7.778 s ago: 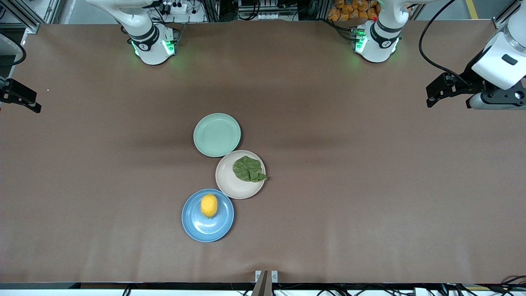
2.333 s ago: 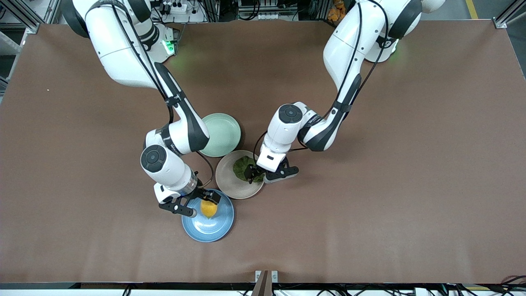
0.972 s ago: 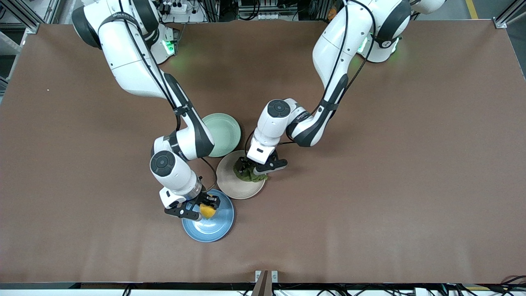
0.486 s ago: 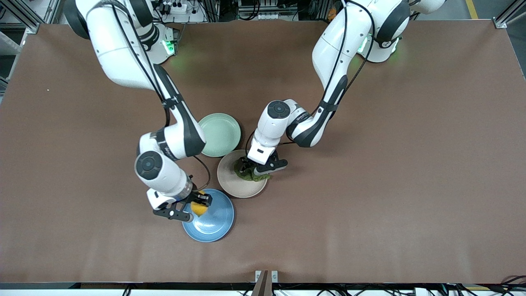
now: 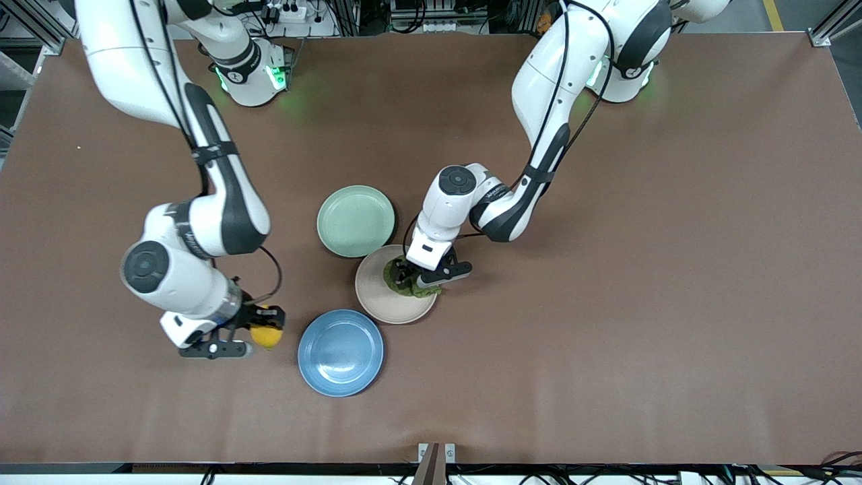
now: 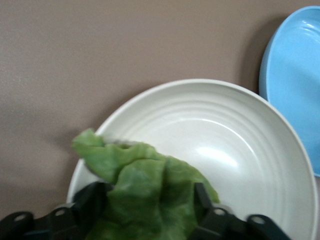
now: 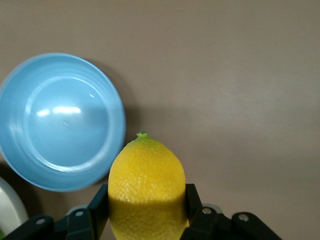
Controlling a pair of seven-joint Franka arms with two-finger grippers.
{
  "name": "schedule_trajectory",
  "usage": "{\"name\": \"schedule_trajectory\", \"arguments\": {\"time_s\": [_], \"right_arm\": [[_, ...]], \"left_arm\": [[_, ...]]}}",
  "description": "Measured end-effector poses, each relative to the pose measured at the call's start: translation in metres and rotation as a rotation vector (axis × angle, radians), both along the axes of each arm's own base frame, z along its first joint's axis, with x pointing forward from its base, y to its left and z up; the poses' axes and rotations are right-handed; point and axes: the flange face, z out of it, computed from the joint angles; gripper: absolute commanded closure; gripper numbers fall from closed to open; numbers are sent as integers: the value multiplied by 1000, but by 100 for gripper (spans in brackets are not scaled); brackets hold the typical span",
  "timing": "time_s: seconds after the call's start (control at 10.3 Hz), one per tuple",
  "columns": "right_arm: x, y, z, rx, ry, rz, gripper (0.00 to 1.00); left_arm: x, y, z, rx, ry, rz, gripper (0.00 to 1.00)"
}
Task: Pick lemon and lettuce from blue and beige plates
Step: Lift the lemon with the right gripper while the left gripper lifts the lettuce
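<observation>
Lemon [image 5: 267, 335] pinched in one robot tool, lettuce between the other's open fingers.

The right tool [image 5: 252, 333] is closed on the lemon, held in the air over bare brown desk [image 5: 606, 303] beside the blue plate [image 5: 341, 352], toward the right arm's end. The left tool [image 5: 417, 277] is closing but still open around the crumpled lettuce, just above the beige plate [image 5: 394, 304] near its rim. A green plate [image 5: 355, 221] sits touching the beige one, farther from the front camera.
</observation>
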Motion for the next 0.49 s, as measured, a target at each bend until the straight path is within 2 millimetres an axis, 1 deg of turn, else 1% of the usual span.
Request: {"name": "schedule_trajectory", "arguments": {"time_s": [0.1, 0.29, 0.49], "right_arm": [[-5, -18, 2, -13, 5, 19, 100], [-19, -52, 5, -59, 23, 40, 100], [-36, -93, -1, -71, 58, 78, 100]], "left_arm": [[0, 0, -1, 1, 0, 0, 100], [0, 0, -1, 2, 0, 0, 100], [1, 1, -2, 6, 0, 0, 100]]}}
